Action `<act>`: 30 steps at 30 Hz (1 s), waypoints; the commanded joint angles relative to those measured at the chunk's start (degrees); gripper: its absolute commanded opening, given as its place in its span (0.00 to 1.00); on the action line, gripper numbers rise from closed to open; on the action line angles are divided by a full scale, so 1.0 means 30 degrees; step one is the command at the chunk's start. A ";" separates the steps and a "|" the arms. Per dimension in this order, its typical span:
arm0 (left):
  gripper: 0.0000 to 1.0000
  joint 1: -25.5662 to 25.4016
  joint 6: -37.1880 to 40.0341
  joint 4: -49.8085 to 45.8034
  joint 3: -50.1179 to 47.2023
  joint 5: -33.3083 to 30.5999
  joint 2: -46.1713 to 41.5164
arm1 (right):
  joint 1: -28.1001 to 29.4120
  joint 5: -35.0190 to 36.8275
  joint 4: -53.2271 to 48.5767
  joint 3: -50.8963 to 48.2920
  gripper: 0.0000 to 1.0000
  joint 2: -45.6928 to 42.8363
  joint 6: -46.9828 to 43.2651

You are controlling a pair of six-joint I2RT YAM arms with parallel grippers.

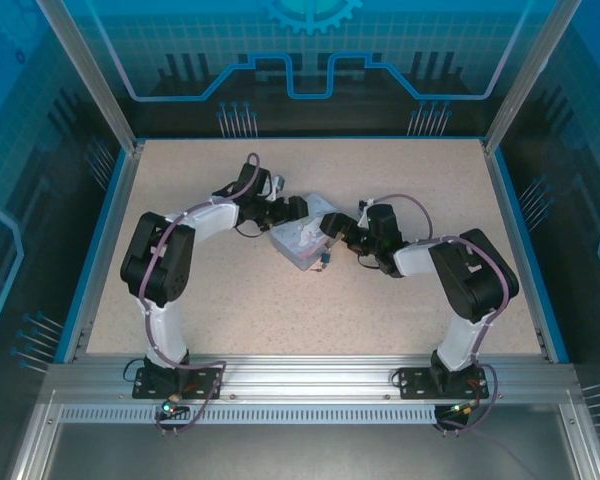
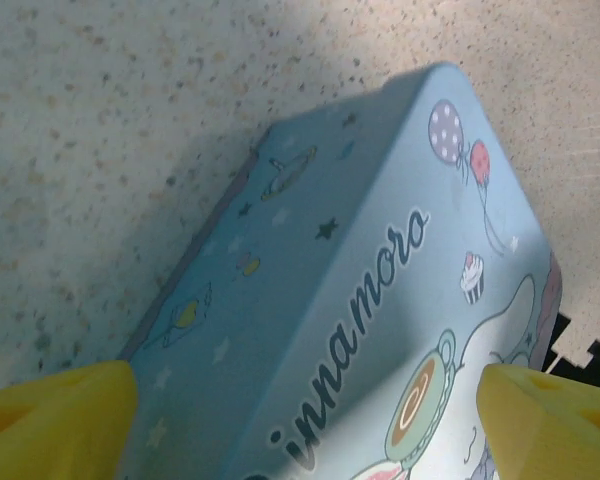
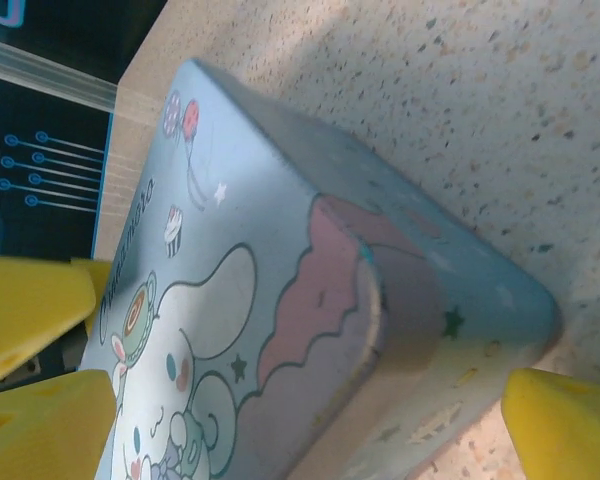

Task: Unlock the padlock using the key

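Left fingertips (image 2: 60, 425): yellow, sat in the bottom corners of the left wrist view, closest to the lens.
Left gripper (image 2: 308, 400): jaws stood wide with the tin between them. One finger lay against the tin's side wall and the other over its opposite edge. Whether the pads pressed on it could not be told.
Right fingertips (image 3: 565, 425): yellow, low at either side of the right wrist view.
Right gripper (image 3: 310, 400): jaws stood wide apart and held nothing. A corner of the tin lay between them, with bare table showing between that corner and one finger.
Tin (image 2: 320, 270): light blue and rectangular, with a cartoon figure, balloons and stars on the lid. It lay flat and slanted at mid-table, between the two grippers.
Padlock (image 1: 323, 258): a tiny dark item with a teal touch at the tin's near side, just in front of the right gripper. It was too small to tell how its shackle stood.
Table (image 1: 230, 310): speckled beige with a blue rim.
Left arm (image 1: 165, 260): bent inward toward the tin's far end.
Right arm (image 1: 470, 275): bent inward toward the tin's other end.
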 commanded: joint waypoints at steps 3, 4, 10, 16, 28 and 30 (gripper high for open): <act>0.91 0.0299 -0.0405 0.0528 -0.0814 -0.1081 -0.2196 | -0.1512 -0.0066 -0.0022 -0.1354 1.00 -0.1806 -0.0558; 0.91 0.0369 -0.0389 0.0535 -0.0938 -0.1261 -0.2521 | -0.1694 -0.0036 -0.0777 -0.1514 1.00 -0.2456 -0.0969; 0.91 0.0625 -0.0590 0.1253 -0.3029 -0.2955 -0.5812 | -0.2490 -0.1938 -0.4361 -0.2750 0.82 -0.5691 -0.2352; 0.91 0.0622 -0.1704 0.2678 -0.6701 -0.3228 -1.0092 | -0.2192 -0.4566 -0.3781 -0.4082 0.63 -0.5796 -0.1721; 0.95 0.0652 -0.3045 0.2401 -1.0467 -0.3630 -1.4861 | -0.0175 -0.3933 -0.3567 -0.3404 0.47 -0.3361 -0.1321; 0.96 0.0684 -0.3108 0.2278 -1.0791 -0.3806 -1.5336 | 0.0033 -0.4058 -0.3076 -0.3084 0.44 -0.2713 -0.1154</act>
